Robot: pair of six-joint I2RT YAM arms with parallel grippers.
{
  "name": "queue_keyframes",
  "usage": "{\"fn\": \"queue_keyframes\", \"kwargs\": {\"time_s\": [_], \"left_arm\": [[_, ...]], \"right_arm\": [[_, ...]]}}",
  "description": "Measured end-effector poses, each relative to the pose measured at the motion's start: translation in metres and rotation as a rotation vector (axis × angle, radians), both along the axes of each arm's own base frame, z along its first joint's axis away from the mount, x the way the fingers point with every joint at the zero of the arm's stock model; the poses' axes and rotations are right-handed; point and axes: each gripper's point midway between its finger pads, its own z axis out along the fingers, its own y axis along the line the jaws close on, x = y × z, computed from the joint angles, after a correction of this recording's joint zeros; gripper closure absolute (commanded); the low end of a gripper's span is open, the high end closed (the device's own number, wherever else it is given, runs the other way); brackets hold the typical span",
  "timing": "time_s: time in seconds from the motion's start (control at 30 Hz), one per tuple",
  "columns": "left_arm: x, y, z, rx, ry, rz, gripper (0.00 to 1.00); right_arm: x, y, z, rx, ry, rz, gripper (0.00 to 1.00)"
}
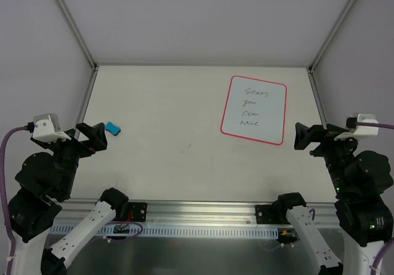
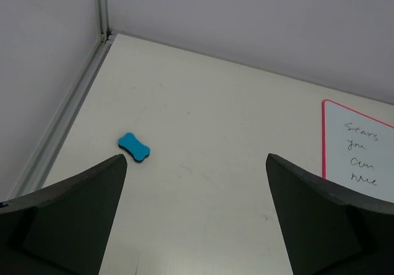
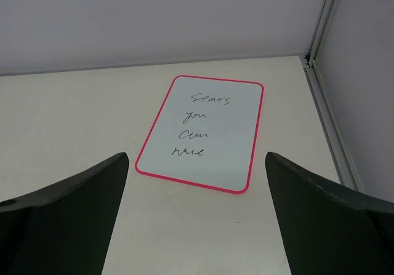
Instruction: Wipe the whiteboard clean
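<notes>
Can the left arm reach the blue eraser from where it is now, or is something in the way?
Probably yes. The eraser lies on bare table just ahead of the left tool, whose jaws stand open, and nothing lies between them.

The top view looks down from above and behind the arms (image 1: 86,226), their bases along its bottom edge, taking in the whole table (image 1: 172,121) up to the back wall (image 1: 203,23). The left wrist view sits high over the table's left side, facing forward past the left gripper (image 2: 196,164), with the eraser (image 2: 134,147) near. The right wrist view faces forward past the right gripper (image 3: 196,161), centred on the whiteboard (image 3: 200,133). All three views share the whiteboard; the top and left wrist views share the eraser.
</notes>
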Motion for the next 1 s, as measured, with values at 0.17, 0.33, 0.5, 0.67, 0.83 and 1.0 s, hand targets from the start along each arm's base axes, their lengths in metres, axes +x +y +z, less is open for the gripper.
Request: {"fn": "queue_keyframes", "kwargs": {"time_s": [0.17,0.33,0.5,0.67,0.83,1.0], "left_arm": [[0.002,-0.001,-0.010,0.007,0.030,0.004,0.01],[0.008,-0.006,-0.027,0.008,0.077,0.006,0.01],[0.021,-0.019,-0.058,0.009,0.169,-0.012,0.01],[0.033,-0.040,-0.101,-0.011,0.300,-0.050,0.01],[0.041,-0.061,-0.142,-0.049,0.439,-0.083,0.01],[0.040,-0.080,-0.174,-0.092,0.561,-0.121,0.01]], "right_arm": [[0.004,0.008,-0.006,0.012,0.015,0.040,0.01],[0.021,0.021,-0.033,0.098,0.105,0.058,0.01],[0.054,0.041,-0.091,0.158,0.321,0.084,0.01],[0.090,0.068,-0.158,0.152,0.607,0.151,0.01],[0.110,0.108,-0.214,0.049,0.794,0.220,0.01],[0.134,0.144,-0.258,-0.060,0.884,0.228,0.01]]}}
